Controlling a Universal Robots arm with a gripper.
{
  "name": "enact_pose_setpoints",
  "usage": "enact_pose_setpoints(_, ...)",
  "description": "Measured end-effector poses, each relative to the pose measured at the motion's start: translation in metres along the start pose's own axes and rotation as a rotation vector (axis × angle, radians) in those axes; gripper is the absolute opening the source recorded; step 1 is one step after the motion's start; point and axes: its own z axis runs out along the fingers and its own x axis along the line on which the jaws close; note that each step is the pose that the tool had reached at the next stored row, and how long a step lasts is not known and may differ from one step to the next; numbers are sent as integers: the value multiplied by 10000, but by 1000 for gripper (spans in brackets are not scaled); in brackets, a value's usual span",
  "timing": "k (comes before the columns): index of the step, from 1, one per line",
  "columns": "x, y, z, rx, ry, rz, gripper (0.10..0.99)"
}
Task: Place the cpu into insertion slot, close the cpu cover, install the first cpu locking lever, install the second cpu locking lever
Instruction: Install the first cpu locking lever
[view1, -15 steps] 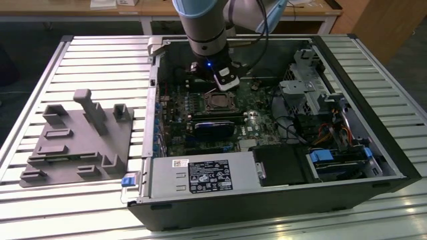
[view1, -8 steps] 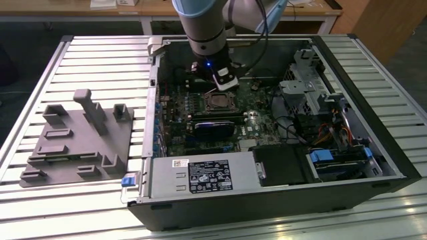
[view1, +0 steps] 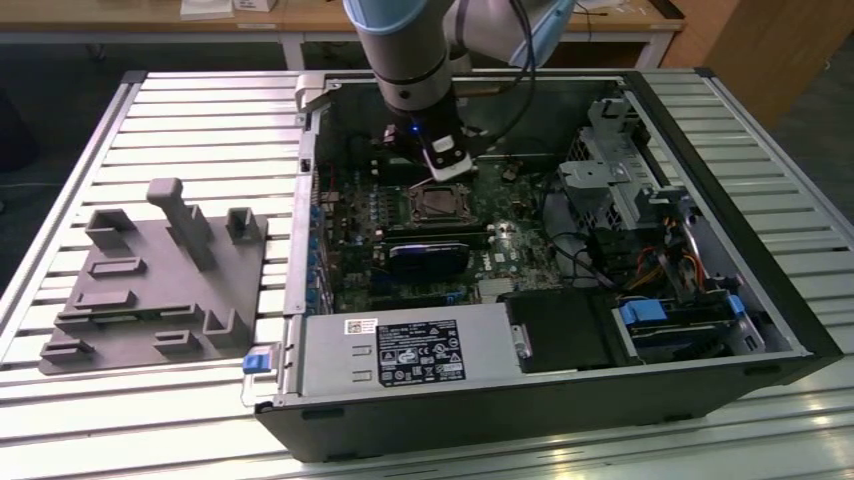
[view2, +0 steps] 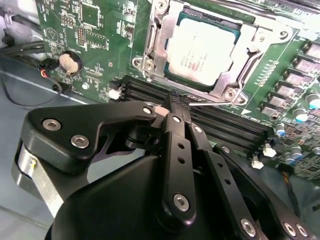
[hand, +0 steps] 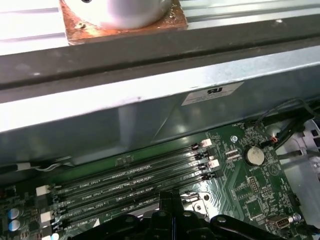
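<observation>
Cpu (view2: 200, 52): seated flat in the insertion slot (view2: 212, 16), pale top facing up. The slot's black rim shows along one edge.

Cpu cover (view2: 156, 47): down over the chip, its silvery frame lying on the chip's margins. From the exterior view, the socket (view1: 437, 205) sits mid-board inside the open computer case (view1: 787, 330).

Locking lever (view2: 212, 103): a thin metal rod running along the cover's near edge, just beside the memory slots (view2: 225, 127).

Gripper (view2: 173, 100): fingers drawn together with no gap between them. The tips are at the lever's free end. I cannot tell whether they pinch the rod or only press against it. In the first wrist view the gripper (hand: 167, 202) hangs over the memory slots. In the exterior view it (view1: 447, 172) stands just behind the socket.

Step in hand, as I judge it: seating and cover look done, and lever work is under way. I cannot tell which lever this is, or whether either one is latched.

What the move calls for: steady downward pressure with a sideways sweep to tuck the rod under its hook, and no slip onto the board.

Around the socket: a coin cell (view2: 70, 62) off to one side, the power supply (view1: 400, 355) at the case's near end, and a grey fixture tray (view1: 154, 280) on the table at the exterior view's left.
</observation>
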Motion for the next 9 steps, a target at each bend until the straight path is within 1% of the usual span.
enact_pose_setpoints(2,3,8,11,49,-45,105,106)
enact_pose_setpoints(9,11,24,43,273,-224,485,106)
